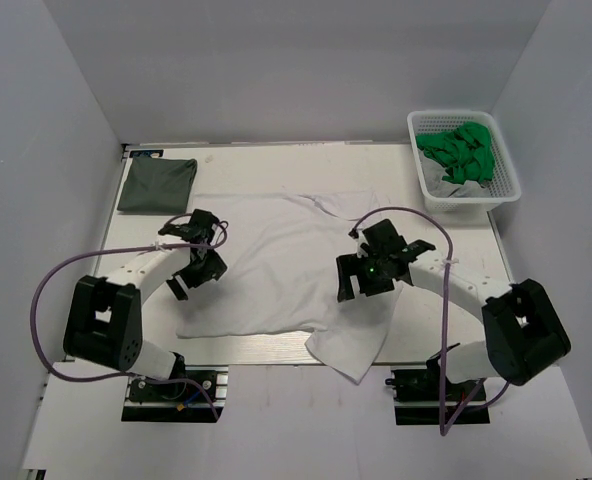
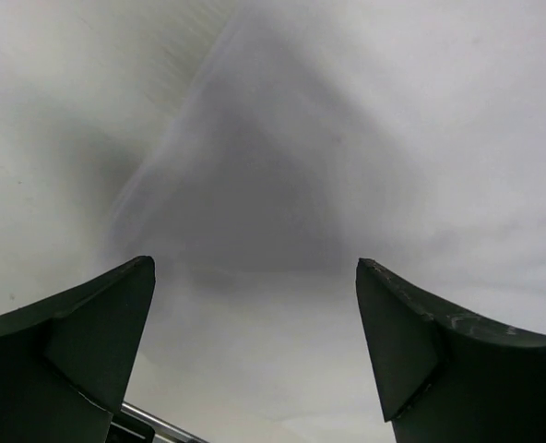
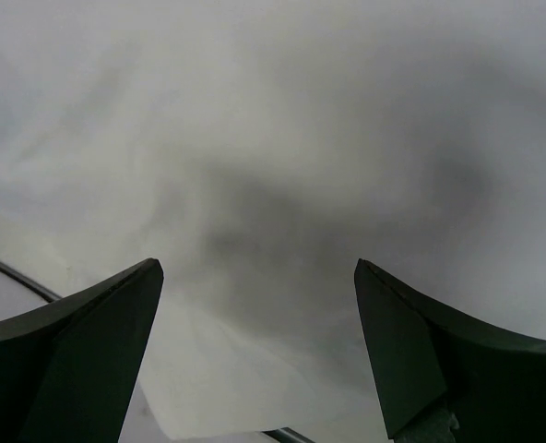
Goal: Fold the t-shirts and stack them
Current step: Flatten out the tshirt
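The white t-shirt [image 1: 276, 262] lies spread flat across the middle of the table, with one sleeve hanging over the near edge. The dark grey-green t-shirt [image 1: 157, 184] lies folded at the back left corner. My left gripper [image 1: 198, 272] is open and empty just above the white shirt's left side; the left wrist view shows the white cloth's edge and bare table between its fingers. My right gripper [image 1: 361, 280] is open and empty above the shirt's right side; the right wrist view shows white cloth [image 3: 282, 166] and a sleeve edge [image 3: 208, 406] below it.
A white basket [image 1: 511, 180] with green and white cloth stands at the back right. The table's near edge [image 1: 256, 348] runs just below the shirt. Grey walls enclose the table on three sides.
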Robot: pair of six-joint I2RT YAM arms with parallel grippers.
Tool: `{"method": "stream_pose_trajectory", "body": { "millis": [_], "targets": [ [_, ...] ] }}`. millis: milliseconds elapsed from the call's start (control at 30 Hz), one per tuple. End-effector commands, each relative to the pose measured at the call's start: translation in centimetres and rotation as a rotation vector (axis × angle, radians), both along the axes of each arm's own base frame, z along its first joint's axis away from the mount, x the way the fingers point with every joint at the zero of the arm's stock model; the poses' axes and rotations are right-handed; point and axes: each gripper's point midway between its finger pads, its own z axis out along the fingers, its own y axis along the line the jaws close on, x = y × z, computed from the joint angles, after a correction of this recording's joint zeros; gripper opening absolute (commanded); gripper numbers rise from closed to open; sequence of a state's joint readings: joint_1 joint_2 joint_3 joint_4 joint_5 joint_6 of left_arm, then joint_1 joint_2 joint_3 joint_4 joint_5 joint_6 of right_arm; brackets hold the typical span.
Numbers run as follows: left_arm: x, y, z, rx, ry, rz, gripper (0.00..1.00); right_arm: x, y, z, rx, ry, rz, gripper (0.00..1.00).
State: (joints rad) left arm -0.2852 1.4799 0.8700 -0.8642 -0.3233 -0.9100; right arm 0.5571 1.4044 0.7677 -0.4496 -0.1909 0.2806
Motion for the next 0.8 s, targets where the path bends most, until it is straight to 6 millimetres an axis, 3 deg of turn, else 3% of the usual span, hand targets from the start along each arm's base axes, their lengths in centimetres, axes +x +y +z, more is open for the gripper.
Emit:
{"method": "stream_pose_trajectory", "body": {
  "millis": [0,67,133,167,233,267,300,367,400,467,500,567,600,633,667,700,733,767],
  "targets": [
    [1.0,0.4,3.5,0.015,-0.116,0.016,1.0,-0.9,1.2,1.8,0.07,-0.018,0.04,0.9],
    [2.7,0.2,5.7,0.009,-0.187,0.002,1.0,-0.5,1.3,2.7,0.084,-0.05,0.035,0.9],
    [4.5,-0.2,7.7,0.0,-0.259,-0.041,1.0,1.2,1.1,4.3,0.079,-0.13,-0.016,0.9],
    [5.3,-0.4,8.4,-0.003,-0.287,-0.052,1.0,3.3,1.1,6.1,0.069,-0.211,-0.059,0.9],
    [7.3,-1.2,10.1,-0.024,-0.354,-0.078,1.0,5.2,0.7,7.2,0.046,-0.251,-0.14,0.9],
    [7.9,-1.3,10.2,-0.016,-0.355,-0.102,1.0,7.8,0.5,9.2,0.013,-0.334,-0.195,0.9],
    [9.1,-1.6,11.2,-0.02,-0.391,-0.11,1.0,8.7,0.4,9.6,0.009,-0.344,-0.219,0.9],
    [10.2,-2.1,11.5,-0.026,-0.4,-0.151,1.0,11.0,0.6,9.6,-0.027,-0.342,-0.259,0.9],
    [11.0,-2.7,11.1,-0.038,-0.401,-0.167,1.0,12.7,0.5,10.7,-0.017,-0.366,-0.277,0.9],
    [12.2,-3.4,11.2,-0.056,-0.408,-0.196,1.0,15.1,0.9,9.5,-0.034,-0.339,-0.285,0.9],
    [13.0,-3.8,10.8,-0.059,-0.401,-0.213,1.0,16.5,0.8,10.2,-0.028,-0.355,-0.301,0.9],
    [13.3,-4.5,9.9,-0.062,-0.377,-0.248,1.0,19.2,0.8,9.5,-0.022,-0.33,-0.319,0.9],
    [13.9,-4.7,9.9,-0.064,-0.387,-0.247,1.0,20.1,1.0,9.0,-0.015,-0.311,-0.321,0.9],
    [14.1,-5.0,8.8,-0.068,-0.358,-0.266,1.0,20.9,0.4,8.7,-0.015,-0.303,-0.341,0.9],
    [14.5,-5.3,8.7,-0.079,-0.361,-0.27,1.0,21.3,0.6,6.9,-0.018,-0.254,-0.336,0.9],
    [14.7,-5.3,8.2,-0.073,-0.354,-0.281,1.0,22.6,0.2,8.0,0.014,-0.262,-0.352,0.9],
    [14.8,-5.6,7.7,-0.081,-0.341,-0.302,1.0,23.1,0.1,7.8,0.019,-0.257,-0.359,0.9],
    [14.9,-6.1,6.4,-0.1,-0.315,-0.311,1.0,23.4,0.0,6.1,0.007,-0.214,-0.363,0.9]
  ]
}}
